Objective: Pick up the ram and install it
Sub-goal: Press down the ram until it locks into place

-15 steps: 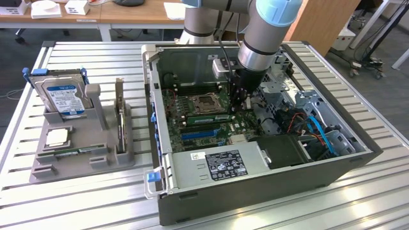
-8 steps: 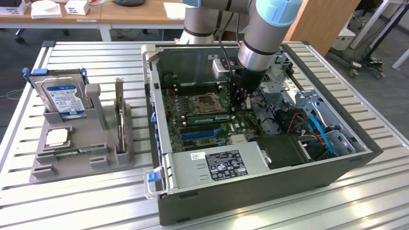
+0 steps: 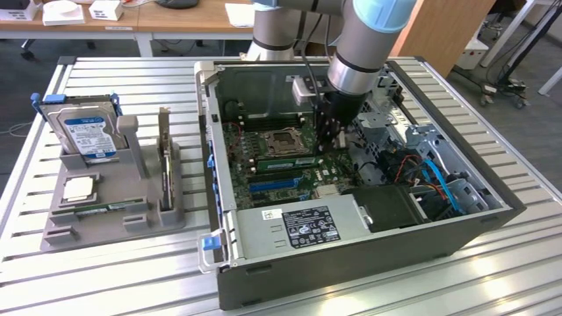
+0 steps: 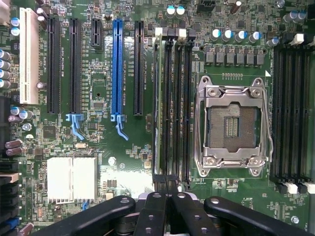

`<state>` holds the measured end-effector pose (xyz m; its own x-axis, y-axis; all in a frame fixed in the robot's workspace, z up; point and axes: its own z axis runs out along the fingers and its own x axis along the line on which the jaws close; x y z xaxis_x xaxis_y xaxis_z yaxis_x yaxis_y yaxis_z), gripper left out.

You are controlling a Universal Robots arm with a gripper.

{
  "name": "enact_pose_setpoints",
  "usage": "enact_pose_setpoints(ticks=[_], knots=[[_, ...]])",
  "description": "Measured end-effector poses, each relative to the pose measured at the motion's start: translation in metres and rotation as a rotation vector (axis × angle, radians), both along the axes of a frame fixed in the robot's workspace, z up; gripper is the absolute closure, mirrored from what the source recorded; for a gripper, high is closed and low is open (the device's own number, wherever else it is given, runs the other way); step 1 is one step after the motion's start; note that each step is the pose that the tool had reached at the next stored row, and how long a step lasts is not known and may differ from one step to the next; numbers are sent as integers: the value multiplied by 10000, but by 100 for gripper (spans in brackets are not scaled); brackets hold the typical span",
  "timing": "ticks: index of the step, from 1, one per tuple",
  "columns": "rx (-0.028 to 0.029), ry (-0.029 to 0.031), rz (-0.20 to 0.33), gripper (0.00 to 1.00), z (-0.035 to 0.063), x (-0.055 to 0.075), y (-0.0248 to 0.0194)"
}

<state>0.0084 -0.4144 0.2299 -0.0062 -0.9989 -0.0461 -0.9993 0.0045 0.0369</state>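
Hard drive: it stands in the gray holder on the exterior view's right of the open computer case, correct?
No. The exterior view shows the hard drive in the gray holder on that view's left of the computer case.

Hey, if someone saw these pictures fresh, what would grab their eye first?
The open computer case on the slatted table, with the robot arm reaching down over its motherboard. Beside it, a grey holder carries a silver hard drive. Close up, the empty processor socket stands out.
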Motion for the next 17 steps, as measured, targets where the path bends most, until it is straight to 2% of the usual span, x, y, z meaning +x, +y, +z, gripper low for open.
enact_pose_setpoints(ticks=[10,17], knots=[[1,0,0,90,124,0,0],[0,0,0,90,131,0,0]])
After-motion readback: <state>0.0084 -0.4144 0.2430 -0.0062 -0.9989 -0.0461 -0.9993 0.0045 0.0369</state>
